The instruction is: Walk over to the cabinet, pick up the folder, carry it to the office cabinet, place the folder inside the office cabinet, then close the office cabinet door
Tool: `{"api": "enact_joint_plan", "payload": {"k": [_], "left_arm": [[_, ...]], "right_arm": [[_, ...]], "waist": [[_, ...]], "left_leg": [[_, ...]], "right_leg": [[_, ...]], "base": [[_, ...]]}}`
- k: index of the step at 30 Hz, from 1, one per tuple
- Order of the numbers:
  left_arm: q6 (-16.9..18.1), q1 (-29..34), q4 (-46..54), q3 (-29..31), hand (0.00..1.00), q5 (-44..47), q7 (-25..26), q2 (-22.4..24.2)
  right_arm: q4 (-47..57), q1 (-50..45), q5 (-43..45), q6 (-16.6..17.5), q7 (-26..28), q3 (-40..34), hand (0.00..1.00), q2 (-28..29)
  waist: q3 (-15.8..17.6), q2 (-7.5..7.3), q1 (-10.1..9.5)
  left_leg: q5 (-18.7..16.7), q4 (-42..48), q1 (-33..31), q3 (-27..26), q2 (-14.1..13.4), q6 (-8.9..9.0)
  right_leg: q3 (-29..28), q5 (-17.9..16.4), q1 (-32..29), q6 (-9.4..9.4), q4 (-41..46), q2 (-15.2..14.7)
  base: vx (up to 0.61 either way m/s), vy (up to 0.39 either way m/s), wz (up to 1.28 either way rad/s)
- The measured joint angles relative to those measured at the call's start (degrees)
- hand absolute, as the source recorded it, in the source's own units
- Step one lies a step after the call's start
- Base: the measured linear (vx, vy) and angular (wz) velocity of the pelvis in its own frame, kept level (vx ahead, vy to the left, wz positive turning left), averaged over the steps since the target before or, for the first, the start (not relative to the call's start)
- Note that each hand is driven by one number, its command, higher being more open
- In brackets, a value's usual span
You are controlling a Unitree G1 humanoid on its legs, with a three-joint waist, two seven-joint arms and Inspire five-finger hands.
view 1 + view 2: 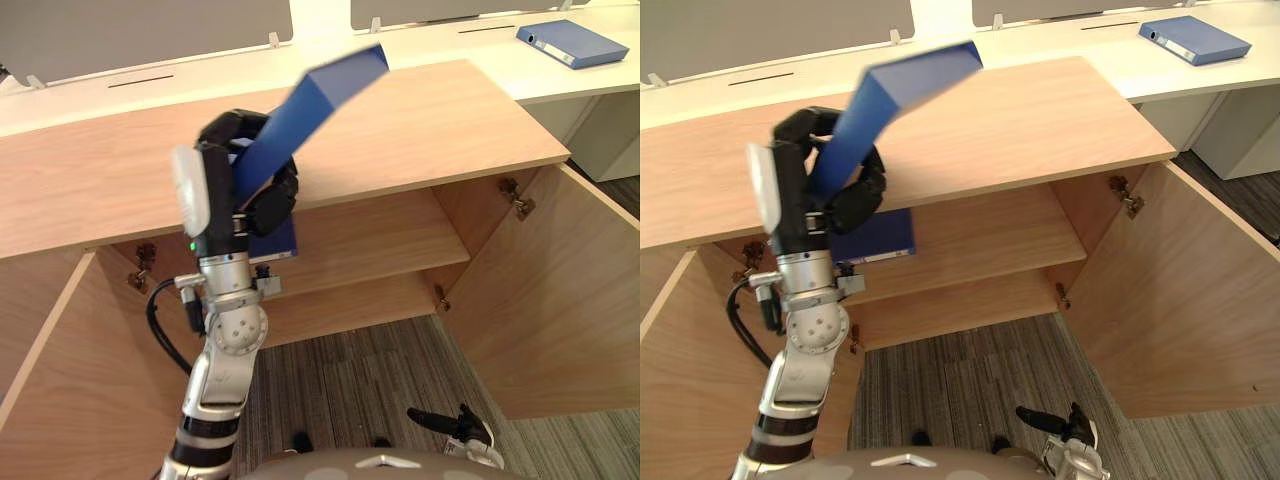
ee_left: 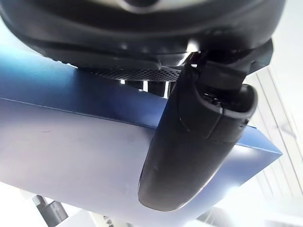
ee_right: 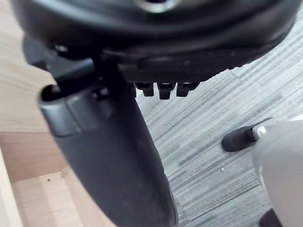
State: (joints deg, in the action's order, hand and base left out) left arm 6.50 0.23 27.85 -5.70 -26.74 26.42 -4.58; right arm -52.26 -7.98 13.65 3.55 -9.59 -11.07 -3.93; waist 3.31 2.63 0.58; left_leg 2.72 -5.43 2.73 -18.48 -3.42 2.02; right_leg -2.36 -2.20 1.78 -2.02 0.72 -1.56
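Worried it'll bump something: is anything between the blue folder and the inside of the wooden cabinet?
Both doors stand open. The left hand holds the blue folder tilted over the wooden cabinet's top panel, whose front edge lies between it and the shelf, where another blue item sits.

Soft, even light is falling from above, brightening the white desk (image 1: 470, 55) and the top of the office cabinet (image 1: 450, 120). The shelves (image 1: 380, 235) inside it are sitting in mild shade. The blue folder (image 1: 330, 85) is smearing at its raised end. In the left wrist view, the background behind it is washing out white.
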Motion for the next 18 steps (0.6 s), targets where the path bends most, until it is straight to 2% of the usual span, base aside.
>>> {"api": "enact_joint_plan", "payload": {"k": [3, 7, 8, 11, 14, 18], "left_arm": [[1.16, 3.93, 5.51, 1.61, 0.0, 7.69, 0.94, 2.57], [3.26, 5.29, 9.95, 1.91, 0.0, 17.54, 1.56, 4.02], [4.87, 5.36, 11.22, 1.88, 0.0, 23.09, 0.42, 4.51], [8.4, 5.36, 12.97, 1.08, 0.0, 32.11, -2.32, 4.98], [9.37, 5.37, 13.29, -0.82, 0.0, 41.35, -7.02, 4.93], [9.37, 6.0, 13.22, -3.17, 0.0, 47.87, -11.11, 4.85]], "right_arm": [[9.14, -1.71, 0.13, 0.51, -0.9, 0.08, 1.0, 1.44], [20.32, -3.44, 0.52, 1.89, -1.45, 1.1, 1.0, 3.12], [23.9, -3.5, 0.6, 2.44, -1.75, 1.11, 1.0, 3.89], [32.78, -3.48, 1.17, 3.41, -1.88, 1.63, 1.0, 4.52], [40.99, -3.44, 0.97, 4.12, -1.81, 2.33, 1.0, 4.54], [48.28, -3.14, 0.97, 4.33, -1.47, 3.66, 1.0, 4.57]], "waist": [[0.12, 0.29, 0.04], [0.14, 0.33, 0.35], [0.14, 0.33, 0.33], [0.11, 0.38, 0.33], [0.09, 0.4, 0.34], [0.08, 0.43, 0.46]], "left_leg": [[-0.06, 0.0, 0.04, -1.51, -0.05, -0.09], [-0.06, 0.07, 0.05, -1.89, 0.05, -0.1], [-0.07, 0.27, 0.06, -2.14, 0.06, -0.11], [-0.19, 0.3, 0.07, -2.87, 0.32, -0.28], [-0.33, 0.3, -0.02, -3.42, 0.45, -0.44], [-0.58, 0.3, -0.02, -4.71, 0.63, -0.6]], "right_leg": [[-1.54, 0.5, -0.71, -0.33, -0.03, 0.12], [-1.99, 0.72, -1.03, -0.51, -0.11, 0.3], [-2.23, 0.83, -1.11, -0.56, -0.16, 0.32], [-2.89, 1.19, -1.34, -0.8, -0.41, 0.3], [-3.54, 1.51, -1.67, -1.16, -0.57, 0.23], [-4.87, 2.08, -1.9, -1.43, -1.03, 0.09]], "base": [[-0.07, 0.018, -0.23], [-0.05, 0.003, -0.09], [-0.03, 0.002, -0.07], [-0.02, 0.012, -0.12], [-0.02, 0.013, -0.11], [-0.02, 0.017, -0.18]]}}
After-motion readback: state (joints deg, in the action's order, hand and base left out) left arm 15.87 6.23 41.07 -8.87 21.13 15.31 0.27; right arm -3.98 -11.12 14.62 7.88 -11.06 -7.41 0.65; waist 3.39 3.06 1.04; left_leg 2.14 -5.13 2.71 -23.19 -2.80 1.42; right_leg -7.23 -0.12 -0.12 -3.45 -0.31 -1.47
